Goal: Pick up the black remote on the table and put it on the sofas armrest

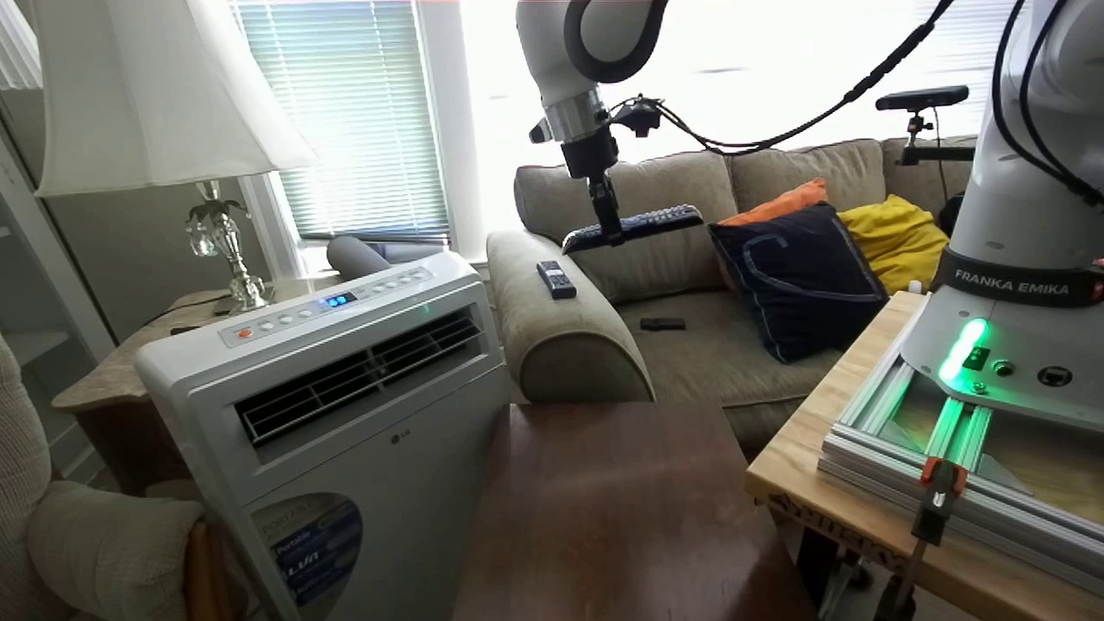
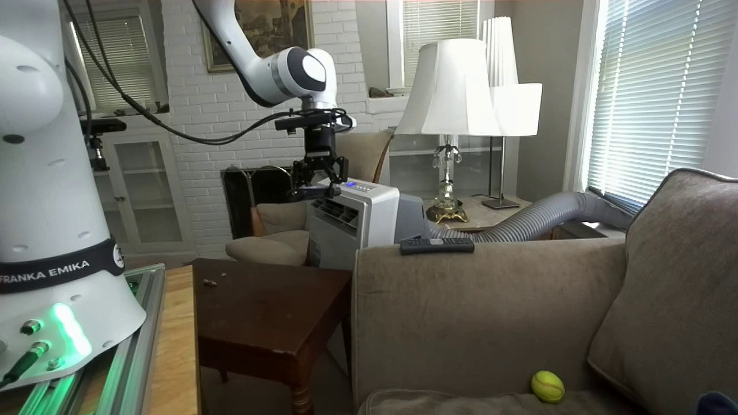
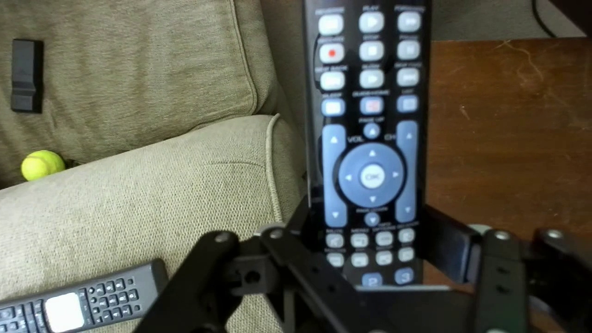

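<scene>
My gripper (image 1: 611, 231) is shut on the black remote (image 1: 660, 222) and holds it in the air, roughly level. In the wrist view the black remote (image 3: 372, 178) lies between the two fingers (image 3: 365, 231), its bluish-grey buttons facing the camera; its lower end is partly hidden by the gripper. The table (image 1: 604, 509) has a dark brown glossy top and also shows in the wrist view (image 3: 508, 138). The sofa's armrest (image 1: 528, 250) is beside it; in the wrist view the armrest (image 3: 203, 189) lies left of the held remote. In an exterior view the gripper (image 2: 317, 189) is higher than the armrest (image 2: 490, 305).
A shorter dark remote (image 1: 556, 280) lies on the armrest, also in the wrist view (image 3: 101, 296). A small dark object (image 1: 662, 324) and a tennis ball (image 2: 548, 386) are on the seat. A white air conditioner (image 1: 371, 397) stands beside the armrest and table. Pillows (image 1: 793, 267) lean on the sofa.
</scene>
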